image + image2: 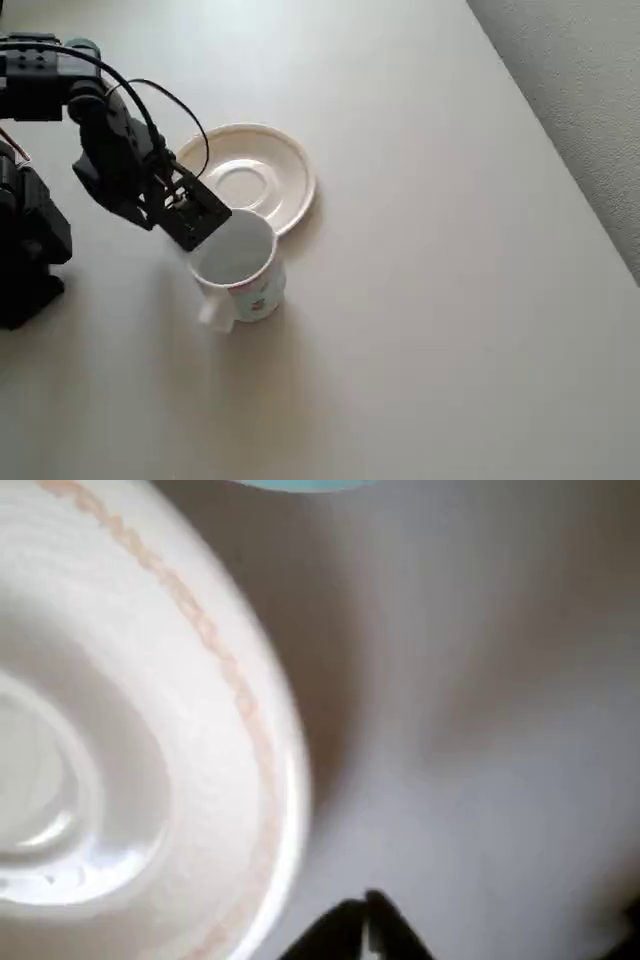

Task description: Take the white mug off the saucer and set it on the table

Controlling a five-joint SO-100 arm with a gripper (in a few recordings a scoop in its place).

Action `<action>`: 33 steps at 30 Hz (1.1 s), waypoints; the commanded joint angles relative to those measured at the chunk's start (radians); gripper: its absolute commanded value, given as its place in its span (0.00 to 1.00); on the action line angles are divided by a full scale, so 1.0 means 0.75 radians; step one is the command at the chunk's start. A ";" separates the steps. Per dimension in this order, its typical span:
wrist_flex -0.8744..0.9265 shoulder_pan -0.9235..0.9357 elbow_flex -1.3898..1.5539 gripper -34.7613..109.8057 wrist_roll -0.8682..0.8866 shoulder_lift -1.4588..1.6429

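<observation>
Left of centre in the overhead view, the white mug stands off the saucer, on the table. Gripper sits at its rim; jaw state unclear. Release fully, then lift straight up so you don't tip it.

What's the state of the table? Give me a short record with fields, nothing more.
saucer: empty, upright on the table
mug: upright, off the saucer's centre, just below its rim in the overhead view; handle points lower left
mug support: cannot tell whether it rests on the table or hangs above it
tool: at the mug's upper-left rim
grip: cannot tell whether open or shut
arm: enters from the left in the overhead view
</observation>
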 commanded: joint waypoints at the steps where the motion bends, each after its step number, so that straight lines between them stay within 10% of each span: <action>1: -0.061 -0.076 0.020 0.23 0.051 -0.067; 13: -0.139 -0.072 0.045 0.23 0.078 -0.059; 22: 0.280 -0.096 -0.049 0.23 0.088 0.444; 33: 0.421 0.342 -0.276 0.23 0.186 0.849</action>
